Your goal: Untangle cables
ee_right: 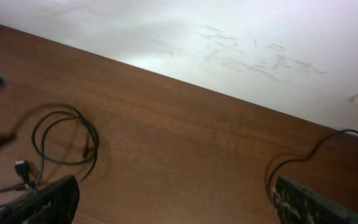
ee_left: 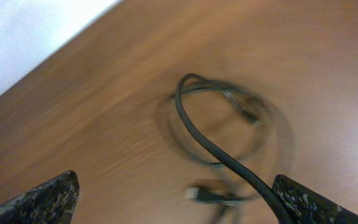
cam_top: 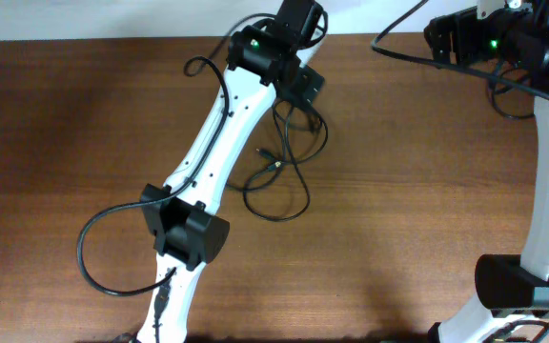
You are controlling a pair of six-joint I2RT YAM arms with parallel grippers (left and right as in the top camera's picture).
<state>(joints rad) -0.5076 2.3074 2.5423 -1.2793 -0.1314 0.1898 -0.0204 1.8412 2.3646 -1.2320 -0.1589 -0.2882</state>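
Observation:
The thin black cables (cam_top: pixel 284 176) lie in loose overlapping loops on the wooden table, with a black plug (cam_top: pixel 273 164) among them. My left gripper (cam_top: pixel 301 90) hovers over their far end. In the left wrist view its jaws (ee_left: pixel 176 202) are wide open. One black cable strand (ee_left: pixel 207 140) rises in a loop and runs against the right finger. Blurred loops and a pale-tipped plug (ee_left: pixel 194 193) lie below. My right gripper (cam_top: pixel 443 36) is at the far right edge, with its jaws (ee_right: pixel 176 199) open and empty. The cables (ee_right: pixel 64 140) show at its left.
The left arm's own thick black wire (cam_top: pixel 98 252) loops over the table at the left. Another robot wire (ee_right: pixel 303 155) curls near my right gripper's finger. A white wall (ee_right: pixel 229 37) borders the table's far edge.

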